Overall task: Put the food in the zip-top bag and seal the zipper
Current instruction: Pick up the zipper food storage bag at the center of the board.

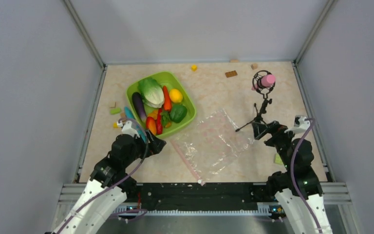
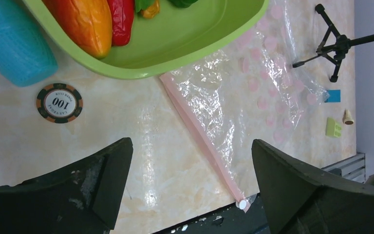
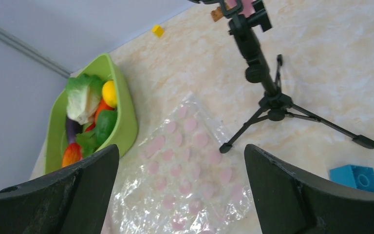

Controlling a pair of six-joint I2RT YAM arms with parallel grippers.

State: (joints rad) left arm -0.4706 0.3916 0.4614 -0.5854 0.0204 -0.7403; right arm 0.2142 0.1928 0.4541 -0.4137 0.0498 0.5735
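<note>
The food lies in a lime-green tray (image 1: 187,97): pale cabbage (image 1: 151,91), eggplant (image 1: 139,106), carrot (image 1: 166,97), lemon (image 1: 176,95), green pepper (image 1: 177,113), red chilli (image 1: 159,122). The clear zip-top bag (image 1: 214,144) lies flat and empty right of the tray, its pinkish zipper (image 1: 187,160) along its near-left edge. My left gripper (image 1: 158,145) is open and empty, above the table beside the zipper (image 2: 199,134). My right gripper (image 1: 260,130) is open and empty at the bag's right side, and the bag (image 3: 185,180) shows between its jaws.
A small microphone on a black tripod (image 1: 263,105) stands just right of the bag. A blue cylinder (image 2: 14,48) and a poker chip (image 2: 59,102) lie left of the tray. Small blocks are scattered: yellow (image 1: 194,68), brown (image 1: 231,74), blue (image 3: 354,178), green (image 2: 333,127).
</note>
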